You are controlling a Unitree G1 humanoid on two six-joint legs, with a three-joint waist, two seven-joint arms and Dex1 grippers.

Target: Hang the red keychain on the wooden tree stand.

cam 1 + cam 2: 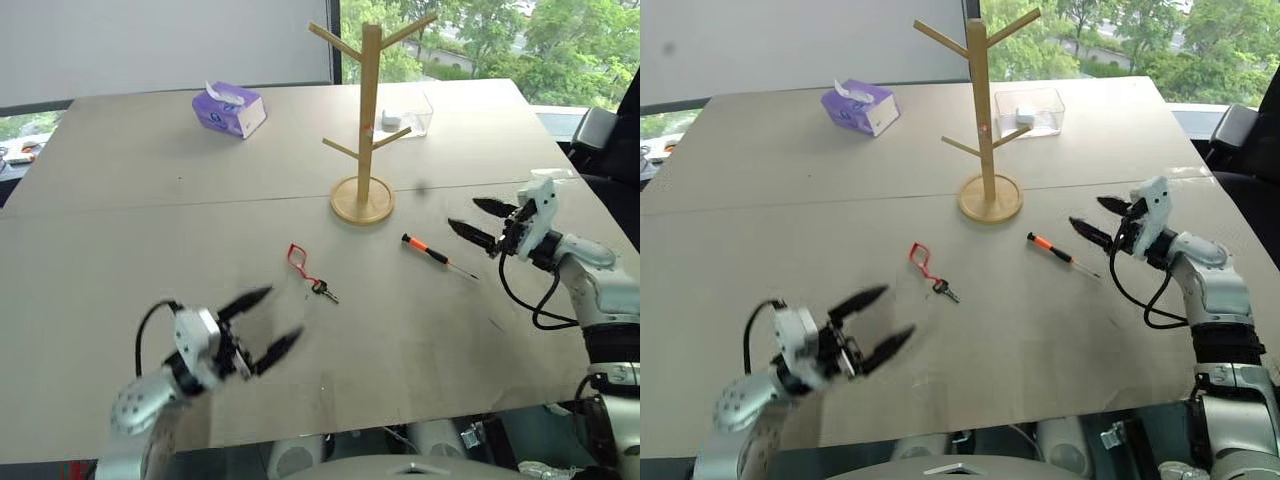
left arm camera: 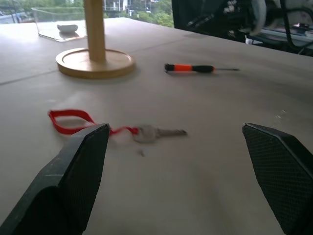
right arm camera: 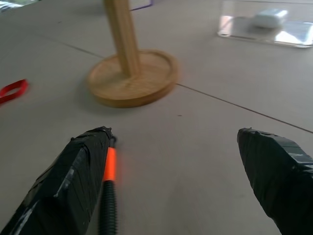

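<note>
Nothing is hanging yet: the red keychain (image 1: 303,268) is lying on the table (image 1: 120,240), near the wooden tree stand (image 1: 366,120). Both the left gripper (image 1: 264,323) and right gripper (image 1: 480,221) are hovering spread, holding nothing.

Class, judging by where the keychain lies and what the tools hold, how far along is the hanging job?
Nothing is done: the red keychain lies flat on the table, apart from the wooden tree stand. Both the left tool and right tool are open and empty. Picking up and hanging remain.
</note>
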